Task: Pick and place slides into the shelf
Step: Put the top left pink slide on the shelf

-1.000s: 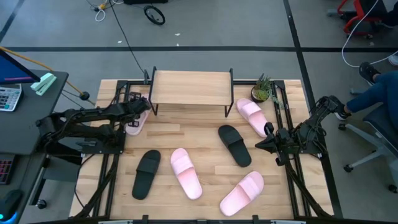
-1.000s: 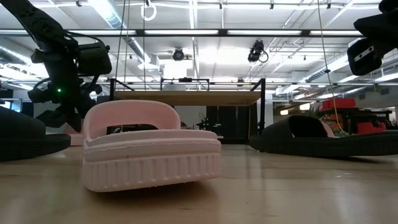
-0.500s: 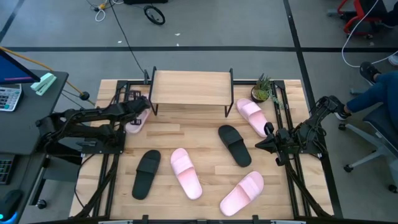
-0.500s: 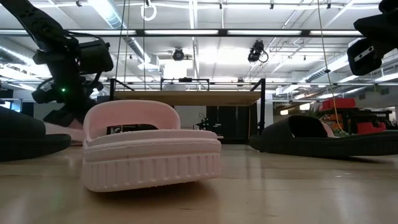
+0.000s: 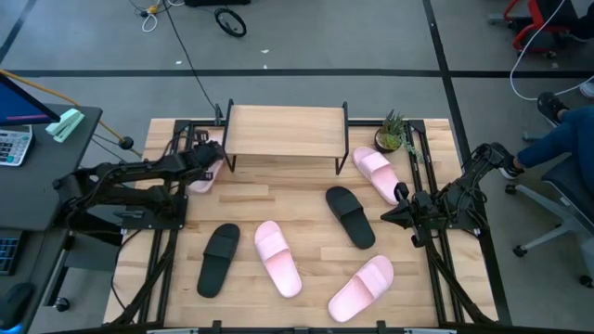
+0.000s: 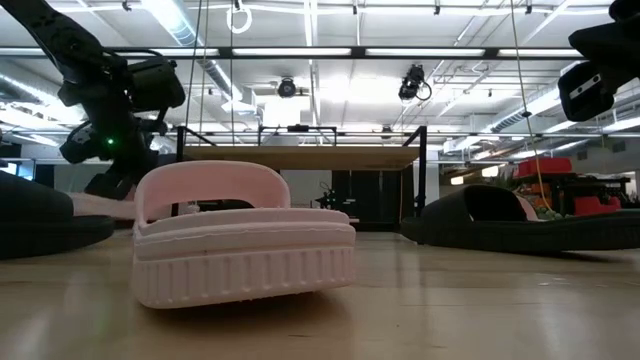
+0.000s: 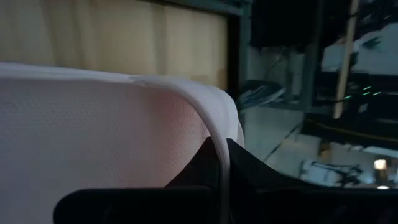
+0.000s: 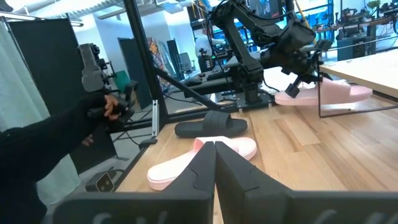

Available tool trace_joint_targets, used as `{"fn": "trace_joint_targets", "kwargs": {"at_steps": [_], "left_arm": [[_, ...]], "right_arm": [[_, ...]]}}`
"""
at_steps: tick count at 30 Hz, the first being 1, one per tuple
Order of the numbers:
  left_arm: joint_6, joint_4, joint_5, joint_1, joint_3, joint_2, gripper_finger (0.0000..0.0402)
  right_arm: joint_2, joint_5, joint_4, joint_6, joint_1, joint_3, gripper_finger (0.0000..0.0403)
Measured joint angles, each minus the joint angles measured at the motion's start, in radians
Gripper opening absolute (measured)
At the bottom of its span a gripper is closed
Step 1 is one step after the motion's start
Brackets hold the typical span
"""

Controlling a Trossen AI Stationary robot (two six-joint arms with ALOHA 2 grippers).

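While the right gripper (image 5: 388,215) is waiting closed and empty, the left gripper (image 5: 212,167) is clamping a pink slide (image 5: 200,176) beside the shelf (image 5: 284,131).

— Left arm? Reaches in from the table's left edge, stretched nearly flat toward the far left side, left gripper (image 5: 210,164) at its tip.
— Fingers?
— Pressed together, pinching the thin pink edge of a slide (image 7: 124,149) between them; dark fingertips (image 7: 205,165) meet right at that edge in the wrist view.
— Seen from table height?
— Hangs at upper left, wrist angled downward.
— Right arm?
— Folded by the table's right edge, right gripper (image 5: 392,214) closed, empty, pointing inward toward the left, raised off the tabletop.
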Motion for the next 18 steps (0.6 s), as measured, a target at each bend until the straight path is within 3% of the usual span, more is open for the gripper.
{"fn": "trace_joint_targets", "kwargs": {"at_steps": [10, 18], "left_arm": [[0.012, 0.131, -0.023, 0.078, 0.000, -0.025, 0.0010], [0.041, 0.141, -0.092, 0.113, 0.000, -0.196, 0.0011]], "right_arm": [[0.000, 0.000, 0.000, 0.000, 0.000, 0.000, 0.0014], [0.000, 0.000, 0.000, 0.000, 0.000, 0.000, 0.0014]]}}
